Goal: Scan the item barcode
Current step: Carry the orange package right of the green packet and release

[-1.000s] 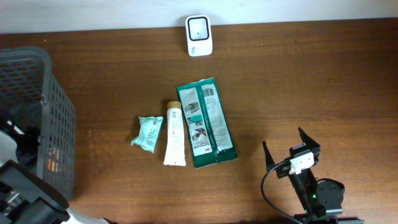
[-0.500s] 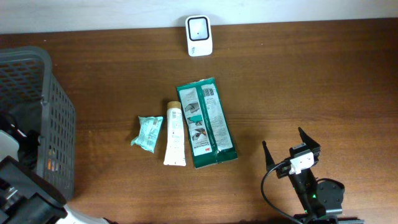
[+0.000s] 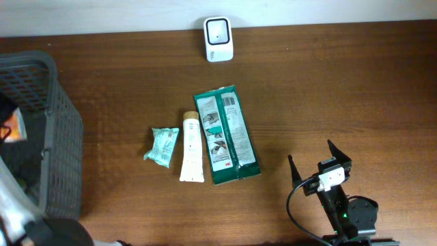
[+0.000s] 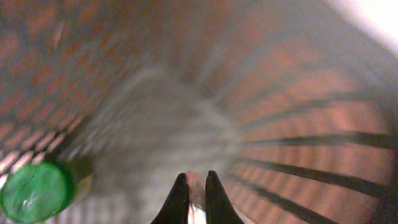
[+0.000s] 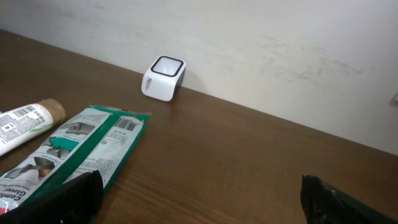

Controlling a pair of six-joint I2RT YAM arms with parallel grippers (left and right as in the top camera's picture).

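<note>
**Left claw snaps shut inside the basket**

At the far left, the left gripper (image 4: 196,177) has gone from fairly wide to pinched tight within the last second, down inside the grey basket (image 3: 65,130). From overhead the left arm has shifted too: it is now a blur at the bottom corner, and an orange-and-white item (image 3: 12,126) shows above the basket where only shadow lay before. My reading is that a pick was just attempted, so the thing to be scanned is in the left gripper, now being lifted out.

Only the left wrist view shows the fingers. They are nearly touching with a pale sliver between them, too blurred to tell whether anything is really held. That view also catches a green cap (image 4: 34,191) low on the left, which the overhead camera misses.

Mid-table, a teal packet (image 3: 162,146), a white tube (image 3: 192,147) and a green pack (image 3: 225,134) lie side by side, unmoved. The scanner (image 3: 218,30) stands at the far edge, well apart from the basket — a long carry. At the right, the right gripper (image 3: 314,161) hangs wide open, holding nothing. Its wrist camera sees the scanner's side, where overhead shows only the top.
</note>
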